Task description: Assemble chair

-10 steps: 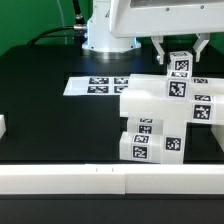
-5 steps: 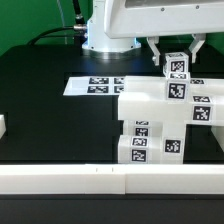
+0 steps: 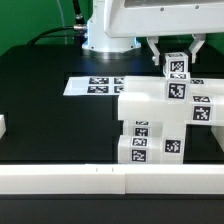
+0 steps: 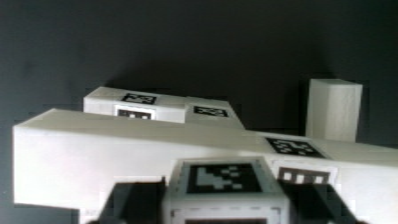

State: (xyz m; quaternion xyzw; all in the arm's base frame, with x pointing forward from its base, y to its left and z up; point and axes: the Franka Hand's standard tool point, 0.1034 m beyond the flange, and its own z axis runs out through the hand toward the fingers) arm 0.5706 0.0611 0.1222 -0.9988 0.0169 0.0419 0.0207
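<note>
The partly built chair (image 3: pixel 160 112) stands at the exterior view's right, made of chunky white blocks with black-and-white tags. My gripper (image 3: pixel 177 58) hangs over its top and is shut on a small white tagged piece (image 3: pixel 177 69) that sits on the upper block. In the wrist view that piece (image 4: pixel 226 183) lies between my dark fingers (image 4: pixel 132 204), above the chair's broad white block (image 4: pixel 125 148). An upright white post (image 4: pixel 333 108) stands behind it. The piece's lower end is hidden.
The marker board (image 3: pixel 92 86) lies flat on the black table behind the chair. A white rail (image 3: pixel 100 181) runs along the front edge. A small white block (image 3: pixel 3 127) sits at the exterior view's left edge. The robot base (image 3: pixel 105 40) stands at the back.
The gripper and the tagged piece shifted slightly toward the exterior view's left, then held still. The chair moved slightly too.
</note>
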